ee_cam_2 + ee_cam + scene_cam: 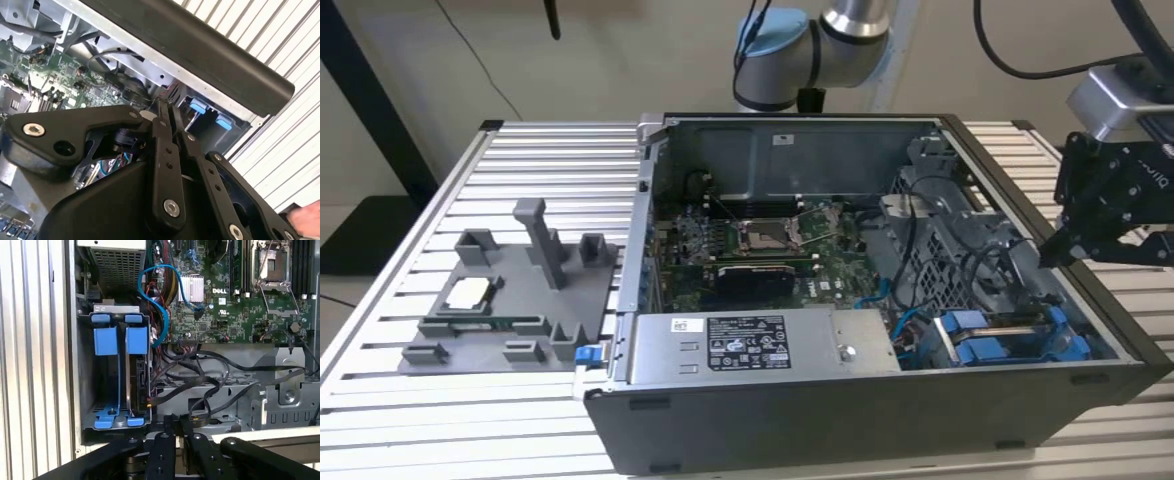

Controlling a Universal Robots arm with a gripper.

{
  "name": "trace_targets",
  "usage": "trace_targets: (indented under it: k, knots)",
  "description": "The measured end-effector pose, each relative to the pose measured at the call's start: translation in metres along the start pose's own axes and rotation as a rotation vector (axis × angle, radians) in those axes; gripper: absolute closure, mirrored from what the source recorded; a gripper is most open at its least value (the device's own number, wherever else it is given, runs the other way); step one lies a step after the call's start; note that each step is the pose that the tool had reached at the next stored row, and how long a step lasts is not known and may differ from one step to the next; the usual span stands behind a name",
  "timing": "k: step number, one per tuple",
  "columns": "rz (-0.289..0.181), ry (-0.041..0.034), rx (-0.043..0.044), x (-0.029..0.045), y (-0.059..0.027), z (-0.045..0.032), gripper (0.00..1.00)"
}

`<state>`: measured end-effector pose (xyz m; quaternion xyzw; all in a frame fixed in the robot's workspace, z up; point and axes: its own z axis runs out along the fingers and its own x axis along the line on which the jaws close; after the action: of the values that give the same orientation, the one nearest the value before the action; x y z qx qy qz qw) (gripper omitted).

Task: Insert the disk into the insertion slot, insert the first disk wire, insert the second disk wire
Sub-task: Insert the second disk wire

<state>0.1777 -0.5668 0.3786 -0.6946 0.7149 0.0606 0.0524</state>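
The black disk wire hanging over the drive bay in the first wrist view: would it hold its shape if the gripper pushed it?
Probably not. The black disk wire sags in loose curves, so it looks floppy. It crosses other cables, so a push may drag them too. Its plug by the disk looks stiffer.

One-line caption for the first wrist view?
Black tool above open computer case, blue-framed disk seated in grey metal bay.

A robotics lab or test workshop: an opened computer case (881, 300) sits on a slatted aluminium counter (520, 160), beside a grey fixture tray (507, 300), with a robot arm (827, 50) mounted behind.
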Motion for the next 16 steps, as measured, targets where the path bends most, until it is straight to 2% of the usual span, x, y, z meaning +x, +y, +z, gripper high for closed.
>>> trace_targets:
  k: [4,10,13,16]
  knots:
    - [0.001,-0.0001,0.0013,0.0000,0.0121,-0.0021,0.84]
    - [0.001,-0.0003,0.0060,0.0006,0.0362,-0.0018,0.84]
    - [-0.001,-0.0006,0.0188,0.0010,0.0451,-0.0013,0.84]
    - [-0.002,-0.0009,0.0238,0.0012,0.0462,-0.0002,0.84]
